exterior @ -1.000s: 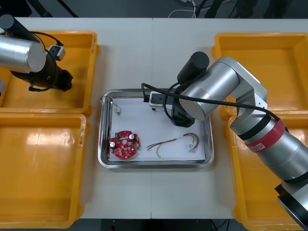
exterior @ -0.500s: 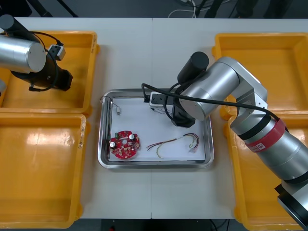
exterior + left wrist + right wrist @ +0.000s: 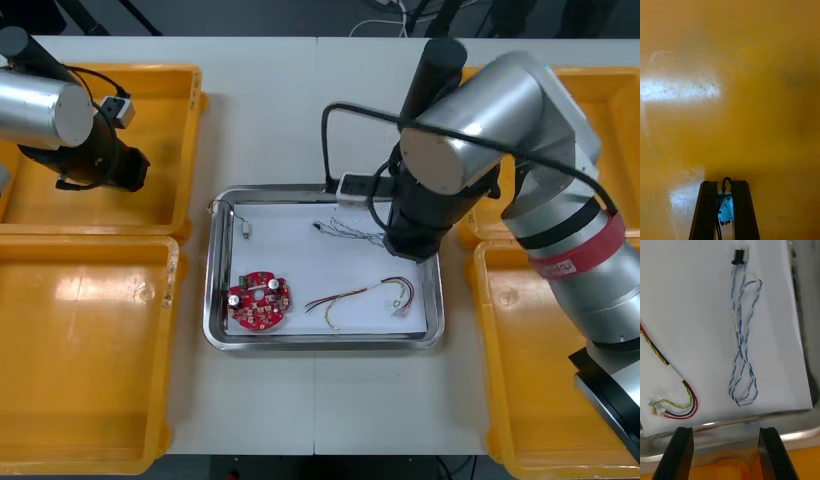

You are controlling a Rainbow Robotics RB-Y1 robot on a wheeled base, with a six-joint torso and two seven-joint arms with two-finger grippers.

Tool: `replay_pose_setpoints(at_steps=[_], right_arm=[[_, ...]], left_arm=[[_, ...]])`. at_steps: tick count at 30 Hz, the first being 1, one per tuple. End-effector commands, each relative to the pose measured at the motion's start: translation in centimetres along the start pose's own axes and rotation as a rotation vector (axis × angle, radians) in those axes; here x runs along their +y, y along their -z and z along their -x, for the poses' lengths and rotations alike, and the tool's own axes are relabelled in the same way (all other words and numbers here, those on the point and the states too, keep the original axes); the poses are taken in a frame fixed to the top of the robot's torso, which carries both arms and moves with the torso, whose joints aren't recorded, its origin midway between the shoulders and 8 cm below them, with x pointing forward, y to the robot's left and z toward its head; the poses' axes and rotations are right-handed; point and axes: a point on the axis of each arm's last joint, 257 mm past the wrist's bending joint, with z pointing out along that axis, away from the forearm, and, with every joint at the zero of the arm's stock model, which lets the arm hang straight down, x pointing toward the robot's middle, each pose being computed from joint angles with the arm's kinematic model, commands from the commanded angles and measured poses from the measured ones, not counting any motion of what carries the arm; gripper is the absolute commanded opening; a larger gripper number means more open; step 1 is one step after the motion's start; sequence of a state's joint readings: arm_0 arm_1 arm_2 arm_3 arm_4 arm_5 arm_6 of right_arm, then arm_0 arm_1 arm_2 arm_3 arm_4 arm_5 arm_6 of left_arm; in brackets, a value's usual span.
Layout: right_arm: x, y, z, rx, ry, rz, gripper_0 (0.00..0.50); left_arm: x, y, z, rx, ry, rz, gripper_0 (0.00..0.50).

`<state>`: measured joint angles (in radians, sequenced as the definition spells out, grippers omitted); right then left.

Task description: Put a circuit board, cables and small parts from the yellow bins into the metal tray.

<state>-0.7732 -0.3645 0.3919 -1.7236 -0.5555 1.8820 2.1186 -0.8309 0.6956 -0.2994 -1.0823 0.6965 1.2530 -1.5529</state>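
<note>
The right arm has just drawn back from the shiny metal tray with the white inside [image 3: 222, 335]. The twisted blue and white cable [image 3: 741, 348] it was hiding a moment ago now lies loose on the tray's white floor, toward the far side. The right claw [image 3: 724, 450] stands spread above the tray's rim, just beyond the cable's looped end, pinching nothing. That cable looks delivered, joining the round red circuit board [image 3: 258, 300] and the red and yellow cable [image 3: 365, 295]. The left claw [image 3: 724, 187], over the far left yellow bin [image 3: 170, 100], pinches a small metal part with a black lead [image 3: 725, 212], probably next for the tray.
</note>
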Motion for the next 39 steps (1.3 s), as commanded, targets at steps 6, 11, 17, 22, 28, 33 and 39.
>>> replay_pose_setpoints(at_steps=[6,11,17,22,28,33,39], right_arm=[[-6.8,10.3,2.5,-0.194,-0.216,-0.201,0.5],[-7.7,11.6,1.3,-0.21,-0.305,-0.231,0.5],[-8.3,12.0,-1.6,-0.237,-0.484,-0.193,0.5],[-8.5,12.5,-4.5,-0.225,-0.572,-0.225,0.5],[-8.3,12.6,-7.6,-0.21,-0.691,-0.25,0.5],[-8.4,12.5,-10.3,-0.191,-0.82,-0.257,0.5],[-7.8,12.1,-12.8,-0.176,-0.955,-0.228,0.5]], left_arm=[[1.0,6.5,0.4,0.035,0.051,0.015,0.0],[1.2,9.0,-0.1,0.066,0.047,0.032,0.0],[0.1,11.8,-0.6,0.091,0.028,0.048,0.0],[-1.9,13.4,-0.7,0.089,0.028,0.044,0.0],[-5.5,14.4,1.3,-0.006,0.049,0.024,0.0],[-9.6,14.7,2.0,-0.04,0.108,-0.033,0.0],[-14.1,14.4,1.6,-0.04,0.149,-0.06,0.0]])
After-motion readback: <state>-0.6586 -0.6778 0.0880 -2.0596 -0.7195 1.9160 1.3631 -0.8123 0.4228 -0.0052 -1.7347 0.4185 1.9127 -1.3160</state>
